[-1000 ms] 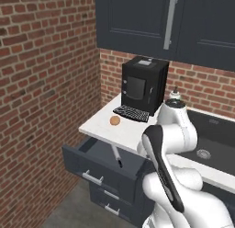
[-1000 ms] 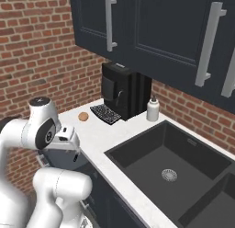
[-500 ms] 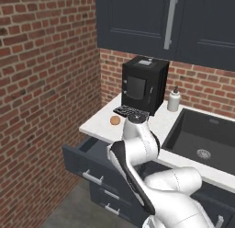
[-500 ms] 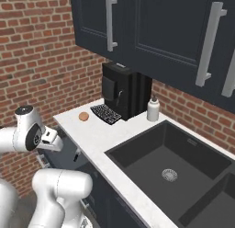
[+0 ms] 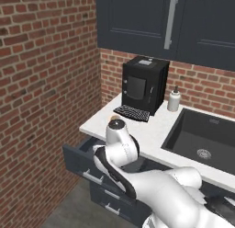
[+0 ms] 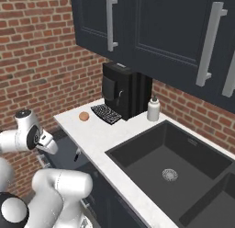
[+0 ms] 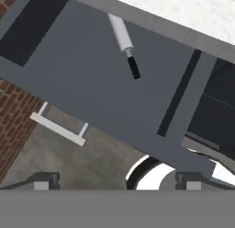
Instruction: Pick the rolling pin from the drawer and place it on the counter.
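The drawer (image 7: 92,80) stands pulled out, its slate-grey floor seen from above in the hand view and its silver bar handle (image 7: 59,128) toward the brick wall. In it lies the rolling pin (image 7: 120,31), a pale cylinder with one black handle (image 7: 133,67) pointing at me; its far part is hidden under the counter (image 7: 183,11) edge. My gripper (image 7: 118,180) hovers above the drawer's front, open and empty, well short of the pin. In the left base view my arm (image 5: 121,144) bends over the drawer (image 5: 80,160). The counter (image 6: 103,135) is white.
A black coffee machine (image 5: 143,84) with its grille tray and a soap bottle (image 5: 174,99) stand at the back of the counter. A small brown round thing (image 6: 83,116) lies near the counter's left end. The dark sink (image 6: 170,162) is to the right, the brick wall (image 5: 41,94) to the left.
The arm has swung from upright beside the sink leftward and down, so that the hand now hangs over the open drawer. The rolling pin has not moved.
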Tool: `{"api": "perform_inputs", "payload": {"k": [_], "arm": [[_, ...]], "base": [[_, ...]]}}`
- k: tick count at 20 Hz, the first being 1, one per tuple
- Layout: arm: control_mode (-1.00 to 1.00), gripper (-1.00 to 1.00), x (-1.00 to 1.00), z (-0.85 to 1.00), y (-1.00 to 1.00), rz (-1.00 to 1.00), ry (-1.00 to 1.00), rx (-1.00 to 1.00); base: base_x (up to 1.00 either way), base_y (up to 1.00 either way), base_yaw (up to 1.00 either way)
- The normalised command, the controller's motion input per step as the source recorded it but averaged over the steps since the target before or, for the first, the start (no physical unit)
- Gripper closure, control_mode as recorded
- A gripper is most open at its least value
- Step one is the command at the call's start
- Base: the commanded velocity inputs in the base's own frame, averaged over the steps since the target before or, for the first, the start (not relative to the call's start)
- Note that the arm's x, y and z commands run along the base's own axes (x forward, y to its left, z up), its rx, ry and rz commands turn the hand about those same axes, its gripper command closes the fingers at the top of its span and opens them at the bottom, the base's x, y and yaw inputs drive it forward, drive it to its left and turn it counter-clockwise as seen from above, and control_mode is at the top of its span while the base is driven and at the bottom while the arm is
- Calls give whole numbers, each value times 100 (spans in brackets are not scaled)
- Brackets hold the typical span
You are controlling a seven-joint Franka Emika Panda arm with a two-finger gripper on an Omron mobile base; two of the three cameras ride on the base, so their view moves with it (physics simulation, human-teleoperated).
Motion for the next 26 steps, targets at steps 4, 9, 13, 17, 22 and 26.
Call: {"api": "perform_inputs", "payload": {"k": [4, 9, 13, 17, 22, 26], "arm": [[-100, -100, 72, -10, 13, -26, 24, 7], [-100, -100, 69, -2, 0, -9, 6, 2], [-100, -100, 33, -29, 0, 0, 0, 0], [-100, -100, 22, -50, 3, 0, 0, 0], [-100, -100, 9, -55, 1, -2, 0, 0], [-100, -100, 9, -57, 8, -3, 0, 0]], "base": [[0, 0, 0], [0, 0, 0], [0, 0, 0], [0, 0, 0], [0, 0, 0], [0, 0, 0]]}}
